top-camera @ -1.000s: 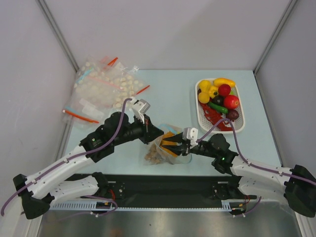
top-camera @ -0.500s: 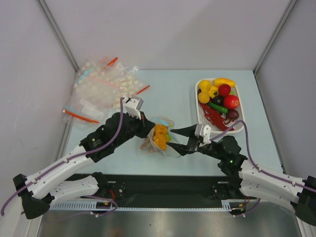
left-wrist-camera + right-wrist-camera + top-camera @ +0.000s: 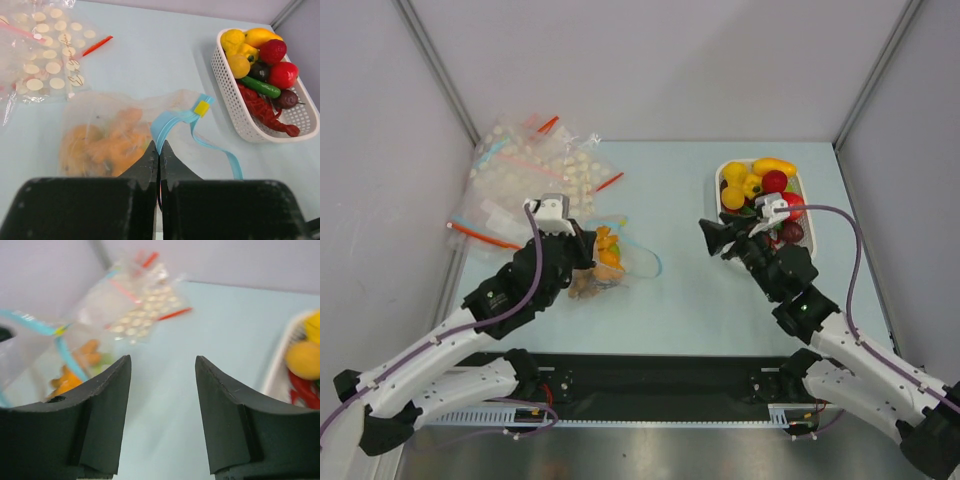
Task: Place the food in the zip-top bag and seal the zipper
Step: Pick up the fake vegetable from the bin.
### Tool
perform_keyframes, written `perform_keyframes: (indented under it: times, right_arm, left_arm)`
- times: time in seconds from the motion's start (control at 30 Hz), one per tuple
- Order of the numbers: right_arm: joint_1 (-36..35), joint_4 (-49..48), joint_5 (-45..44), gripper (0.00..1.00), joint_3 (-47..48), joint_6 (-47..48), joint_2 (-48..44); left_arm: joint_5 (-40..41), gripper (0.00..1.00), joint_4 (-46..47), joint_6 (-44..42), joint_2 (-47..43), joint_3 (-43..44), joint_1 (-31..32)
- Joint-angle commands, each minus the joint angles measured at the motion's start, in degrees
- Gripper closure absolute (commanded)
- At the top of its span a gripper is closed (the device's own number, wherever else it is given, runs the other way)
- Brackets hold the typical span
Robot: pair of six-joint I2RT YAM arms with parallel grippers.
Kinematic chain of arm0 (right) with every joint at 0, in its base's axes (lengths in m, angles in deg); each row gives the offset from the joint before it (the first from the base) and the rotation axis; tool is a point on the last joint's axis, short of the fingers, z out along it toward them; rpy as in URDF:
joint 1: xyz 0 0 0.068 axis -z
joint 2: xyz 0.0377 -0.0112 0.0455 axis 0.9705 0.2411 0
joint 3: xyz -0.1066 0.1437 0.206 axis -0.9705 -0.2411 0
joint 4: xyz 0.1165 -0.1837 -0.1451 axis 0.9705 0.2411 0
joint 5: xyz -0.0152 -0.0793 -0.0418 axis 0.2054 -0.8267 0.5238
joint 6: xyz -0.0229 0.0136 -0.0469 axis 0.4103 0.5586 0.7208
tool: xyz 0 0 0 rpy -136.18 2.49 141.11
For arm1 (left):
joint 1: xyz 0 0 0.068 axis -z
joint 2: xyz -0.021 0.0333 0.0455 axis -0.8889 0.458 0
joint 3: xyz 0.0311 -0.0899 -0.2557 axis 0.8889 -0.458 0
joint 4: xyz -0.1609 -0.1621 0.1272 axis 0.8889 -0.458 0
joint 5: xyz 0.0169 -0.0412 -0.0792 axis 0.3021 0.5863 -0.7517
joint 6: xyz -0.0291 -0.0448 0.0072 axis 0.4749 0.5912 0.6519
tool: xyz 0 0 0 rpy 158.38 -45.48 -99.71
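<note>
The zip-top bag [image 3: 605,265] lies left of the table's middle with orange and green food inside it. Its light blue zipper [image 3: 647,262] hangs open in a loop. My left gripper [image 3: 584,248] is shut on the bag's mouth. In the left wrist view the jaws [image 3: 160,148] pinch the blue zipper [image 3: 172,122] near its yellow slider [image 3: 201,108], with the bag [image 3: 100,142] just beyond. My right gripper [image 3: 706,232] is open and empty, above the table beside the tray's left edge. Its wrist view [image 3: 162,360] shows the bag [image 3: 70,370] far to the left.
The white tray [image 3: 811,238] at the right holds yellow, red, green and dark purple food [image 3: 772,190]; it also shows in the left wrist view [image 3: 247,127]. A heap of other clear bags [image 3: 525,175] with red strips lies at the back left.
My right gripper has come out of the bag's mouth, opened, and moved right and back to the tray. My left gripper has drawn the bag to the left and back.
</note>
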Motion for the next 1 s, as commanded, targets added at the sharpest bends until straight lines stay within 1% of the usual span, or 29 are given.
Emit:
perform_keyframes:
  times: [0.0,0.03,0.07,0.1,0.13,0.17,0.2,0.27,0.37,0.4,0.47,0.57,0.63,0.7,0.8,0.83,0.97]
  right_arm:
    - [7.91,11.37,-7.1,0.42,3.69,-7.72,0.97]
    - [9.51,13.58,-9.98,0.41,4.57,-9.91,1.5]
    - [11.01,18.39,-11.57,0.4,5.45,-11.15,2.63]
    - [14.07,20.35,-13.42,0.38,6.85,-12.2,3.25]
    - [15.49,21.68,-16.13,0.37,7.21,-14.56,3.78]
    - [16.98,23.69,-17.2,0.35,7.48,-16.15,4.48]
    - [18.39,25.63,-18.08,0.3,7.74,-18.0,5.27]
    - [21.73,26.09,-17.05,0.3,7.3,-20.56,5.98]
    - [24.11,27.05,-16.78,0.3,7.48,-23.62,7.3]
    - [24.64,28.01,-17.21,0.29,7.39,-25.21,7.56]
    - [27.26,28.63,-18.18,0.3,6.43,-31.95,7.66]
    - [31.22,26.97,-13.79,0.3,3.89,-34.71,6.96]
    - [32.2,26.26,-13.7,0.31,3.26,-37.17,6.86]
    - [32.29,26.7,-15.45,0.31,3.0,-40.41,7.3]
    - [32.38,28.37,-20.45,0.31,2.91,-44.72,8.71]
    - [32.38,28.46,-22.55,0.31,2.73,-47.78,9.14]
    - [32.46,24.52,-21.79,0.33,1.94,-53.25,12.74]
  left_arm:
    - [1.94,1.0,5.11,-0.37,2.73,-1.97,-0.33]
    - [1.59,1.0,5.99,-0.37,3.61,-2.5,-0.25]
    - [0.81,1.0,7.57,-0.37,5.01,-3.11,-0.33]
    - [0.8,1.0,8.11,-0.37,5.98,-3.21,-0.33]
    - [0.8,1.0,8.37,-0.37,6.69,-3.21,-0.33]
    - [0.97,1.0,8.46,-0.2,7.48,-3.12,-0.33]
    - [1.32,1.0,8.64,-0.11,8.44,-3.21,-0.33]
    - [1.06,0.99,9.34,-0.11,8.98,-3.38,-0.33]
    - [-0.69,1.0,10.22,-0.46,9.24,-4.0,-0.33]
    - [-0.96,1.0,10.31,-0.64,9.33,-3.91,-0.25]
    - [-2.27,1.0,10.31,-0.9,9.24,-3.82,-0.25]
    - [-4.55,1.0,10.31,-1.08,8.89,-3.82,-0.33]
    - [-5.88,1.0,10.4,-1.52,8.28,-3.82,-0.33]
    - [-7.63,1.0,10.48,-1.87,7.84,-3.82,-0.33]
    - [-8.87,0.99,11.27,-2.39,6.52,-4.52,-0.33]
    - [-8.96,0.99,11.36,-2.4,6.17,-4.7,-0.25]
    - [-10.1,0.98,12.68,-2.48,4.5,-5.67,-0.33]
